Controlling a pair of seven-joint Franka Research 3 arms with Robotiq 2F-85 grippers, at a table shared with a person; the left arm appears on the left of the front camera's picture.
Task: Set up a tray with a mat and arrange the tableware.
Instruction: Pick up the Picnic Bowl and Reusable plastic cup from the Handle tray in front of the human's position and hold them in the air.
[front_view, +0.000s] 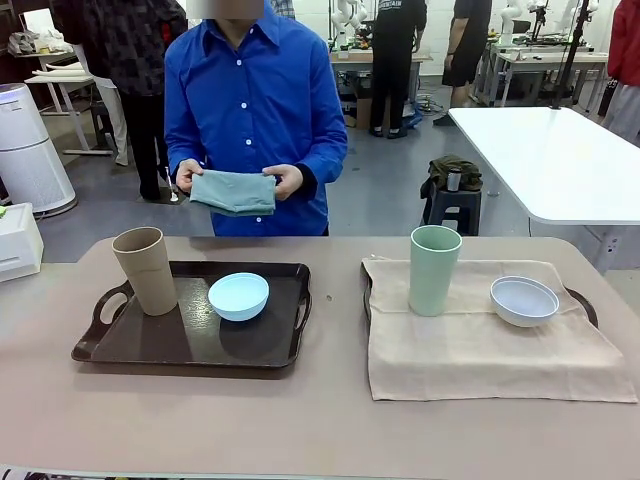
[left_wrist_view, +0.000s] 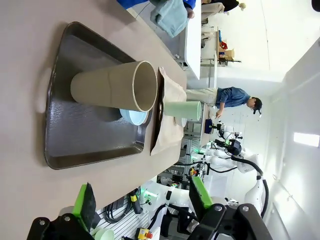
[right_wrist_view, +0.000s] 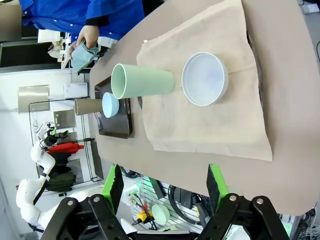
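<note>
On the left, a dark brown tray (front_view: 150, 340) carries the tan-brown cup (front_view: 147, 270) and the light blue bowl (front_view: 238, 296). To the right, a beige mat (front_view: 480, 350) covers a second tray, with the pale green cup (front_view: 434, 270) and white bowl (front_view: 524, 300) standing on it. The person at the far side holds a folded grey-blue mat (front_view: 233, 192) in both hands. My left gripper (left_wrist_view: 142, 205) hangs open, well back from the tan-brown cup (left_wrist_view: 110, 87). Open too is my right gripper (right_wrist_view: 165, 192), above the table edge near the beige mat (right_wrist_view: 210, 120).
The table's front strip is bare in front of both trays. A gap of bare tabletop separates the two trays. A white table (front_view: 560, 160) stands behind at the right, with a stool beside it.
</note>
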